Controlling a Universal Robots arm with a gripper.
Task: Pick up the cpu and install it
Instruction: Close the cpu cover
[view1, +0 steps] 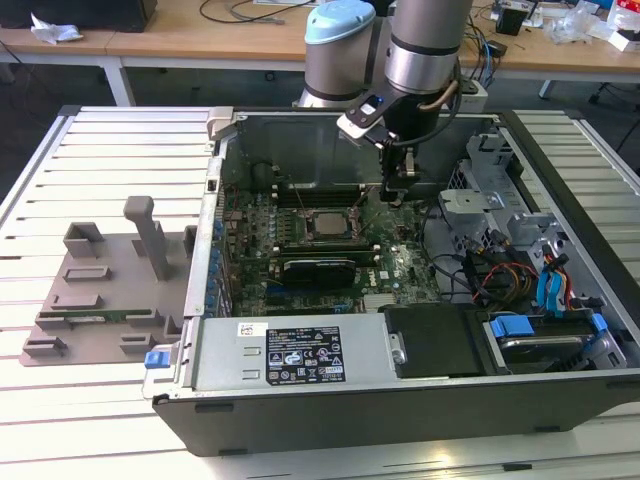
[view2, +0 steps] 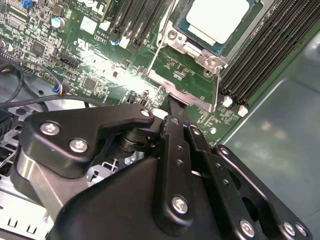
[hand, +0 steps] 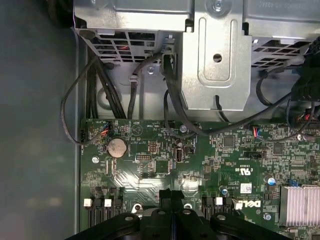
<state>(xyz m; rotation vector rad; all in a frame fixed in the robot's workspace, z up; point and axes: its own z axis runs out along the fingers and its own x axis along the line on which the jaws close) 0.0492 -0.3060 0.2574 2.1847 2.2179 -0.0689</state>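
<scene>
One cpu (view2: 217, 17) lies in its socket; my gripper (view2: 171, 104), clenched shut on nothing, sits at the socket frame (view2: 186, 48); I judge gentle, vertical pressure best.

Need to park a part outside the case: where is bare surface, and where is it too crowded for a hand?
Bare slatted table lies beyond the grey fixture tray toward the far edge, and on the tray's near side. The computer case is crowded: gripper over the motherboard beside the cpu, cables at the exterior view's right.
</scene>
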